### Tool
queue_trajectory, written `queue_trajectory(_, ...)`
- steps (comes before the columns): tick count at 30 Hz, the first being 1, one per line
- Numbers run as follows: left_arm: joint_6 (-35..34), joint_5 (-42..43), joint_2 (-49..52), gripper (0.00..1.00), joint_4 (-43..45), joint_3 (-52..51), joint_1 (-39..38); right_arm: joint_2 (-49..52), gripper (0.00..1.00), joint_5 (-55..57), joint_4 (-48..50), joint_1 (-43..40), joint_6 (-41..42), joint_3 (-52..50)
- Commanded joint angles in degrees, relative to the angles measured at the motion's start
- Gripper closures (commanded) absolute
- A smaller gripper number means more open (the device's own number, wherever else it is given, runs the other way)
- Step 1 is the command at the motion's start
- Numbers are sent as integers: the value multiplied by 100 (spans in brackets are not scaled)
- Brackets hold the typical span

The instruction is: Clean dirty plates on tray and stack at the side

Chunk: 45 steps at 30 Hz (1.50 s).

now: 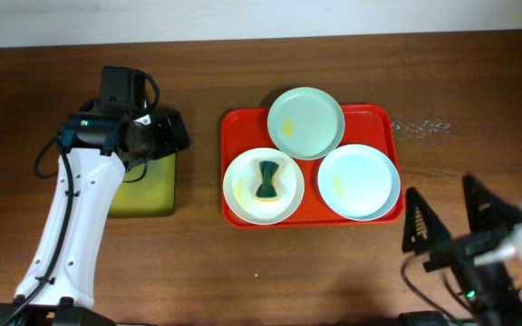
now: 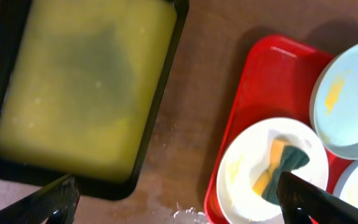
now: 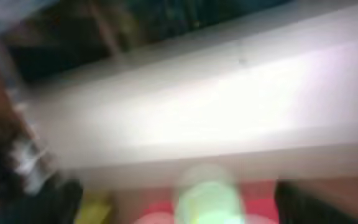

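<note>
The red tray [image 1: 234,122] lies mid-table with three plates on it. A mint-blue plate [image 1: 305,122] with a yellow smear sits at the back. A white plate [image 1: 243,186] at front left carries a green-and-yellow sponge [image 1: 266,180]. A pale plate [image 1: 359,181] with a small smear sits at front right. My left gripper [image 1: 172,134] is open and empty, above the table between the yellow tray and the red tray [image 2: 272,68]; its view shows the white plate [image 2: 241,168] and sponge [image 2: 281,165]. My right gripper [image 1: 451,217] is open and empty at front right. Its own view is badly blurred.
A black-rimmed tray with a yellow inside [image 1: 148,186] lies left of the red tray, partly under my left arm; it fills the upper left of the left wrist view [image 2: 79,81]. A wet patch [image 2: 188,214] marks the brown table between the trays.
</note>
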Motion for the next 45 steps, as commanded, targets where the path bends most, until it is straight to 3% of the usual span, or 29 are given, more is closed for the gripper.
queue_trajectory(1, 11, 17, -17, 1, 2, 13, -2, 2107, 1, -1043, -1585, 33, -584, 1685)
queue_trajectory(2, 11, 17, -17, 1, 0, 15, -2, 2549, 0, -1751, -1746, 33, -584, 1891)
queue_trajectory(3, 11, 17, -17, 1, -2, 13, -2, 3134, 39, -2634, -1628, 35, -584, 1943)
queue_trajectory(4, 11, 17, -17, 1, -17, 13, -2, 3880, 47, -3106, -1582, 81, -564, 1943)
queue_trajectory(5, 11, 17, -17, 0, -17, 15, -2, 4229, 36, -2977, -1646, 151, -555, 1943)
queue_trajectory(7, 11, 20, -17, 1, -20, 13, -2, 5217, 27, -1727, -1790, 551, -11, 1943)
queue_trajectory(9, 11, 17, -17, 1, -17, 13, -2, 6561, 27, -872, -1661, 1176, 461, 1943)
queue_trajectory(10, 9, 17, -17, 1, -17, 13, -2, 7023, 31, -737, -1537, 1360, 612, 1943)
queue_trajectory(12, 9, 17, -17, 1, -20, 13, -2, 7879, 50, -426, -1250, 1665, 933, 1943)
queue_trajectory(13, 11, 17, -17, 1, -24, 13, -2, 8205, 53, -356, -1154, 1764, 1049, 1943)
queue_trajectory(21, 9, 20, -13, 1, -31, 13, -2, 8710, 58, -103, -765, 2026, 774, 1836)
queue_trajectory(26, 11, 22, -13, 0, -61, 13, -2, 8710, 71, 190, -649, 2061, 852, 1589)
queue_trajectory(30, 13, 199, -9, 1, -63, 13, -2, 8756, 73, 188, -546, 2063, 699, 1473)
queue_trajectory(32, 13, 214, -2, 0, -66, 13, -2, 8786, 81, 166, -413, 2061, 702, 1344)
queue_trajectory(33, 13, 223, 9, 6, -68, 13, -2, 8784, 86, 168, -409, 2061, 702, 1331)
queue_trajectory(35, 199, 573, 122, 34, -72, -28, -92, 8784, 95, 164, -363, 2057, 702, 1331)
queue_trajectory(39, 831, 1386, 758, 67, 22, -164, -673, 8784, 96, 164, -323, 2057, 702, 1331)
queue_trajectory(41, 833, 1486, 1259, 73, 164, -164, -1045, 8784, 96, 120, -284, 2057, 702, 1331)
queue_trajectory(43, 881, 1589, 1572, 68, 245, -164, -1233, 8784, 96, 70, -260, 2057, 702, 1331)
queue_trajectory(45, 1453, 2544, 2022, 66, 466, -164, -1403, 8784, 96, 35, -216, 2057, 702, 1331)
